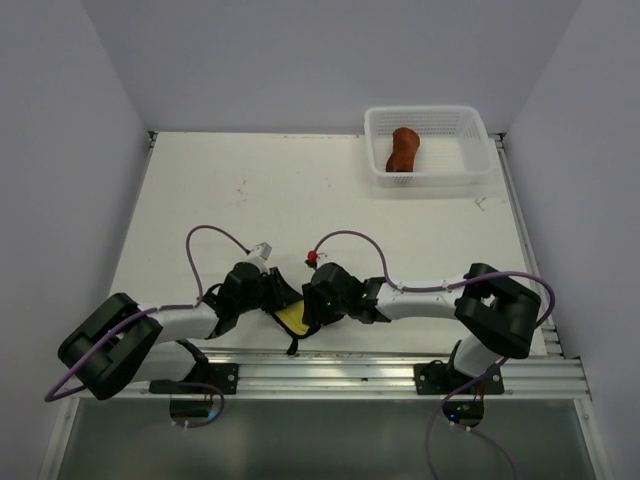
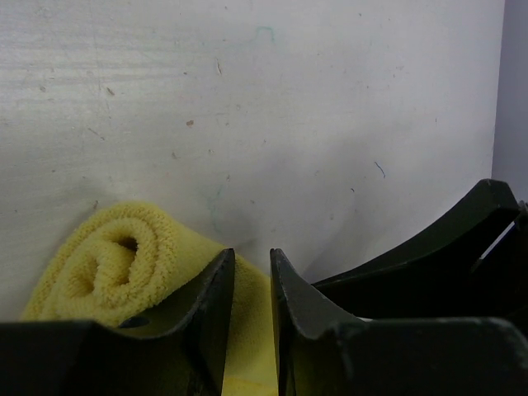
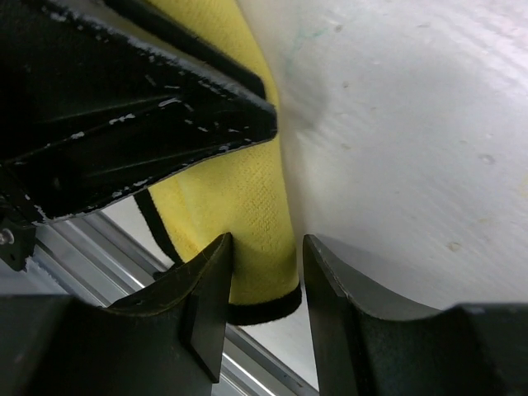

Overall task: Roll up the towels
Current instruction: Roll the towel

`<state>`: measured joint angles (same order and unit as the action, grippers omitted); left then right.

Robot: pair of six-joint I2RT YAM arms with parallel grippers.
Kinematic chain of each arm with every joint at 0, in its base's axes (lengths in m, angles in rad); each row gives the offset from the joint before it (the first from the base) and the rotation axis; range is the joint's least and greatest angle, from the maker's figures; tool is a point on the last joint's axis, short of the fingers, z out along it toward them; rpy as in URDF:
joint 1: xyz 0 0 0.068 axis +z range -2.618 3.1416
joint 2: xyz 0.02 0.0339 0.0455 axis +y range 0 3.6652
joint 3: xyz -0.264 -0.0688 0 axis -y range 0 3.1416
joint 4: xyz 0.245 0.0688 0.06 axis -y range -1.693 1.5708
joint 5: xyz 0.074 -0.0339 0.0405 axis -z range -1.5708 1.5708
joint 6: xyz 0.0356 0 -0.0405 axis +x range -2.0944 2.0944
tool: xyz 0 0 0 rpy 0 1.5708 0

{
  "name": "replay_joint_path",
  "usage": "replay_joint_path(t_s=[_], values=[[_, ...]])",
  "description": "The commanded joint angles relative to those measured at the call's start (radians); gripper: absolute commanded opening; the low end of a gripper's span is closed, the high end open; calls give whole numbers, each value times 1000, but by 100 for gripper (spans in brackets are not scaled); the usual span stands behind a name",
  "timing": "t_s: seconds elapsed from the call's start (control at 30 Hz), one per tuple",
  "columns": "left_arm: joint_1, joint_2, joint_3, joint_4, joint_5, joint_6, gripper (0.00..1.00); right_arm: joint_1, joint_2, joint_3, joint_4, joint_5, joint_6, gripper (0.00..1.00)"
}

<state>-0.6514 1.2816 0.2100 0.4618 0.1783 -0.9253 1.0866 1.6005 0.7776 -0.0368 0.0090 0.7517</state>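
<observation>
The yellow towel lies at the table's near edge between my two grippers. In the left wrist view its left end is wound into a loose roll, and yellow cloth fills the narrow gap of my left gripper, which is part open. In the right wrist view the towel's dark-edged end sits between the fingers of my right gripper. It touches the left finger, and a sliver of gap shows at the right one. The rust-brown towel lies rolled in the white basket.
The basket stands at the far right of the table. An aluminium rail runs along the near edge, just in front of the yellow towel. The two grippers stand nearly tip to tip. Purple cables loop above both arms.
</observation>
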Motion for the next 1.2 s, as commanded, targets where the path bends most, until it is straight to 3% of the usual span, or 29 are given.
replay_joint_path(t_s=[0.0, 0.3, 0.57, 0.87, 1.17], values=[[-13, 47, -58, -172, -26, 19, 29, 41, 42, -9, -8, -10, -29, 43], [-14, 50, -54, -170, -26, 17, 29, 71, 98, -23, -47, 48, -43, 41], [-14, 55, 57, -248, -60, 52, 29, 142, 70, -8, -90, 173, -66, 0], [15, 76, 389, -449, -158, 160, 30, 206, 10, 29, -167, 497, -68, 0], [35, 104, 497, -505, -142, 171, 30, 298, 133, 158, -273, 819, -81, 0]])
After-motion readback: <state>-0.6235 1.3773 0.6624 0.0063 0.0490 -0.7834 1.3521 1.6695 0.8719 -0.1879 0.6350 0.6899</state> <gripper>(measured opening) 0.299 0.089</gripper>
